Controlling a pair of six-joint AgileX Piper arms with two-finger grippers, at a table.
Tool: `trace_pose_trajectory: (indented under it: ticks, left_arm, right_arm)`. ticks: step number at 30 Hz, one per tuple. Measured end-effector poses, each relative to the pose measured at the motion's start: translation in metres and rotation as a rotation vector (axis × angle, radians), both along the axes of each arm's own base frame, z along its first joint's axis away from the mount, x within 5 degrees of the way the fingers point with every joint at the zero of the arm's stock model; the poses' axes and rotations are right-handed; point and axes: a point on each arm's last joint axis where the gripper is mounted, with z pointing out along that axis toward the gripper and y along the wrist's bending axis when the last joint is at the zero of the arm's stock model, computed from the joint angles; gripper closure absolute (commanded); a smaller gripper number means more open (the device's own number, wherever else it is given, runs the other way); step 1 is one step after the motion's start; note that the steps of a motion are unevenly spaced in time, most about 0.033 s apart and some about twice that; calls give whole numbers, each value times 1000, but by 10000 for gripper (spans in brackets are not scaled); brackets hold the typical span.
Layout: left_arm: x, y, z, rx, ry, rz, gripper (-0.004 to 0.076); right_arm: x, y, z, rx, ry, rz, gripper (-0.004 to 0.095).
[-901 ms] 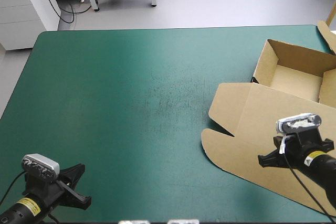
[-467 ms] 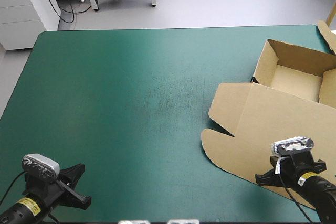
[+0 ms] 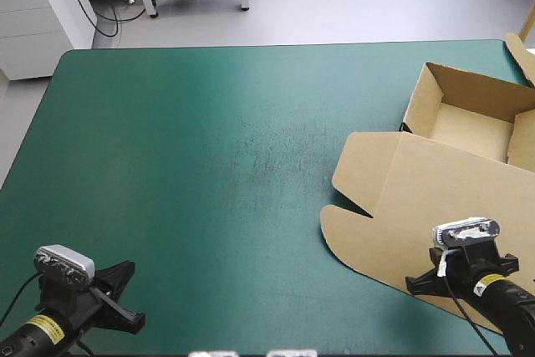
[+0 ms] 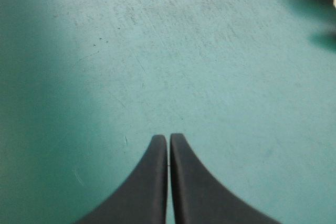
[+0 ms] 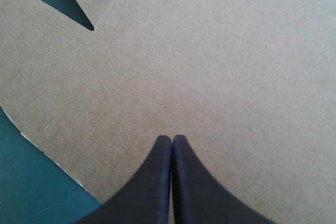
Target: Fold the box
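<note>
Standing walls-up but lid point(image 3: 401, 198) flat, the box point(image 3: 456, 89) looked part-folded, right gripper point(image 5: 171, 139) and left gripper point(image 4: 168, 138) both pinched together, empty.

The right gripper point(image 5: 171, 139), two broad black curved fins, has its fingers pressed together into one pointed arch. Under and ahead of it lies the flat, plain brown cardboard sheet of the box point(image 5: 220, 66), filling nearly the whole view. A narrow wedge-shaped notch point(image 5: 73, 4) cuts into the board beside a rounded flap point(image 5: 37, 51). The teal-green table cover point(image 5: 31, 192) shows through the notch and past the flap's curved edge.
</note>
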Motion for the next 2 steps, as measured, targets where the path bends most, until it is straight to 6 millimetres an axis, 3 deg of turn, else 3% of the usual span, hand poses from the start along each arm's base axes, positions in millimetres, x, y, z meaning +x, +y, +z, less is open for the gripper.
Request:
trace_pose_trajectory:
  ticks: [2]
  left_arm:
    - [0, 0, 0, 0, 0, 0, 731]
  right_arm:
    - [0, 0, 0, 0, 0, 0, 924]
